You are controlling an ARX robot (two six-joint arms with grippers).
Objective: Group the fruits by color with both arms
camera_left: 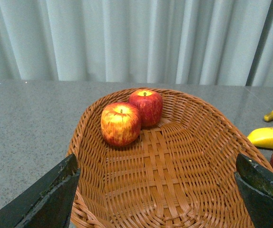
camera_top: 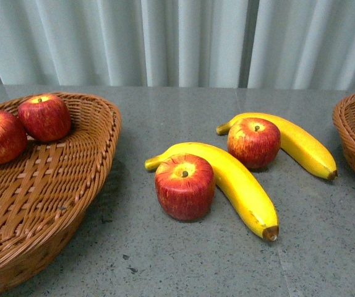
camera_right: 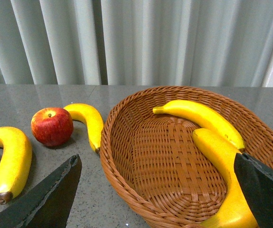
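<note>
While left basket (camera_left: 165, 166) holds two apples (camera_left: 121, 123), right basket (camera_right: 170, 156) two bananas (camera_right: 200, 116)

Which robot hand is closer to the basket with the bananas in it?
Right. The right gripper sits open just over the banana basket; the left gripper is over the apple basket, across the table.

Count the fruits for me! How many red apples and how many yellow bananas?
Red apples: 4, two in the left basket, two on the table.
Yellow bananas: 4, two on the table, two in the right basket.
Total: 8 fruits.
</note>
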